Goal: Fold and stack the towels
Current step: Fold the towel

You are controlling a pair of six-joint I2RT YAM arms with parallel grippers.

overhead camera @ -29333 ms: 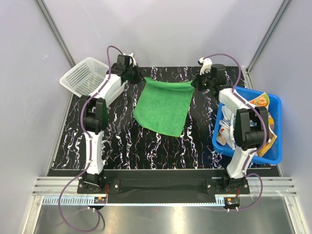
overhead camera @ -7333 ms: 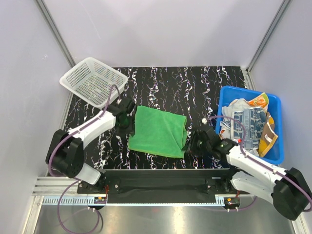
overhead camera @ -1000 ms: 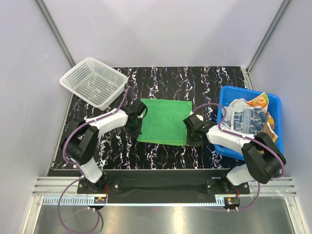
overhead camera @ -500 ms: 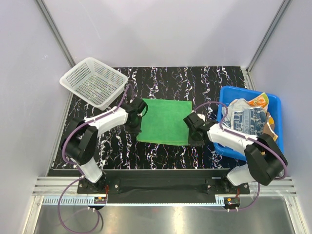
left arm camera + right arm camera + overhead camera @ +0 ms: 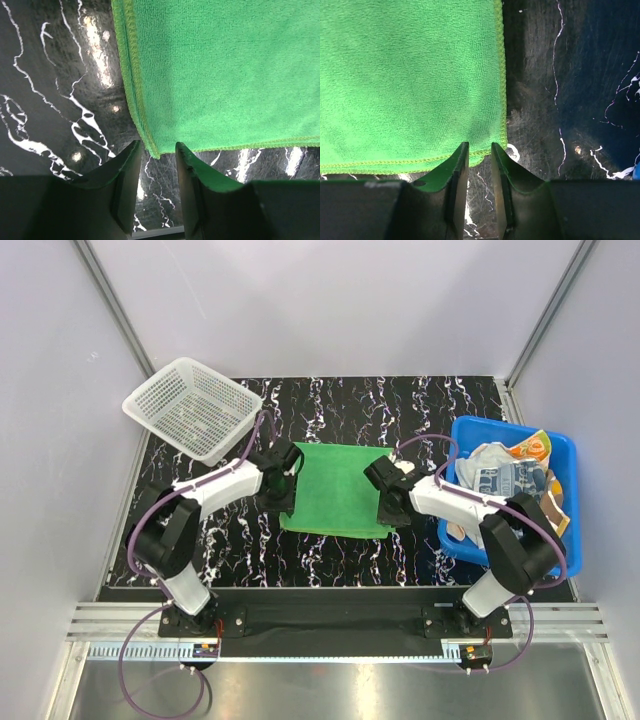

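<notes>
Overhead, the left gripper (image 5: pixel 285 485) and right gripper (image 5: pixel 388 502) hide their own fingertips beneath their housings, so contact with the green towel (image 5: pixel 340 490) cannot be judged there. The right arm (image 5: pixel 455 505) covers the near-left wall of the blue tub (image 5: pixel 500 425) and part of the heaped towels (image 5: pixel 500 480) inside; their prints are too small to read. Both wrist views cut the green towel off at the frame edges.

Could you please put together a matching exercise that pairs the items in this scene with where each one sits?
Things:
1. plain green cloth towel
2. white mesh plastic basket
3. blue plastic tub
4. crumpled patterned towels

Places:
A. right edge of the black marbled table
B. inside the tub
C. far left corner
D. lying flat in the middle

Pairs: 1-D, 2-C, 3-A, 4-B
</notes>
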